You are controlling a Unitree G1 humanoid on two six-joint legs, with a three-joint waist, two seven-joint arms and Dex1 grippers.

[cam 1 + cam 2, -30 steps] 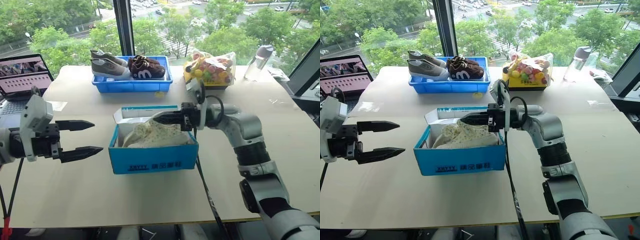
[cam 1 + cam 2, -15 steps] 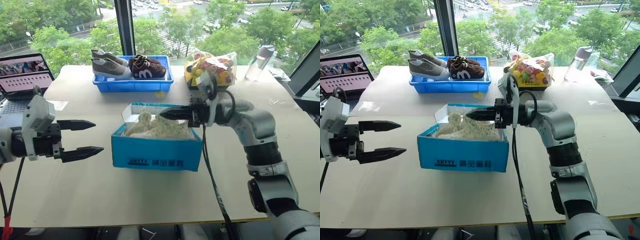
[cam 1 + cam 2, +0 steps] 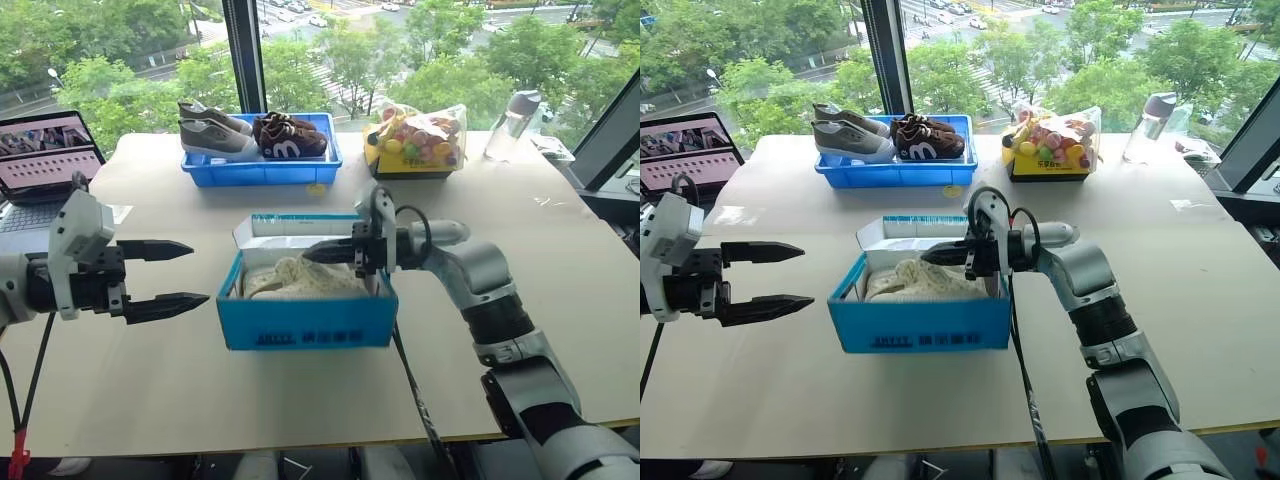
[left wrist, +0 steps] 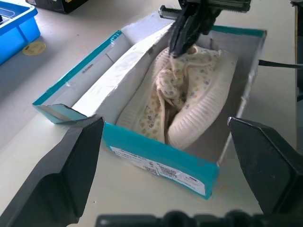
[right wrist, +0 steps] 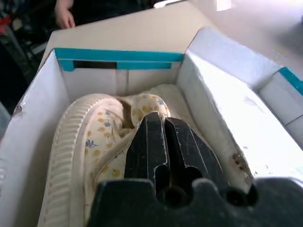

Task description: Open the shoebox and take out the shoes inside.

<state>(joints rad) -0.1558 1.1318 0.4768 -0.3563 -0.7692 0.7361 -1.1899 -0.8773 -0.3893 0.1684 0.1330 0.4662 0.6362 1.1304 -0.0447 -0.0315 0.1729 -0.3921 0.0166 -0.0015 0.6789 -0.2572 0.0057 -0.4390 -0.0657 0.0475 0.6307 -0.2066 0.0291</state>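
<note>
Shoebox [image 3: 305, 322]: bright blue, lid folded back, white inside, dark lettering on its front; centre of the frame on the table [image 3: 560, 260].
Shoes [image 3: 300, 278]: cream, small flower print, ribbed pale soles; lying inside the shoebox.
Right claw [image 3: 312, 254]: fingers pressed together, tips down among the shoes; whether they pinch fabric is hard to tell.
Left claw [image 3: 186, 272]: fingers wide apart, holding nothing, left of the shoebox.
Hidden: second shoe mostly covered by the first.
</note>
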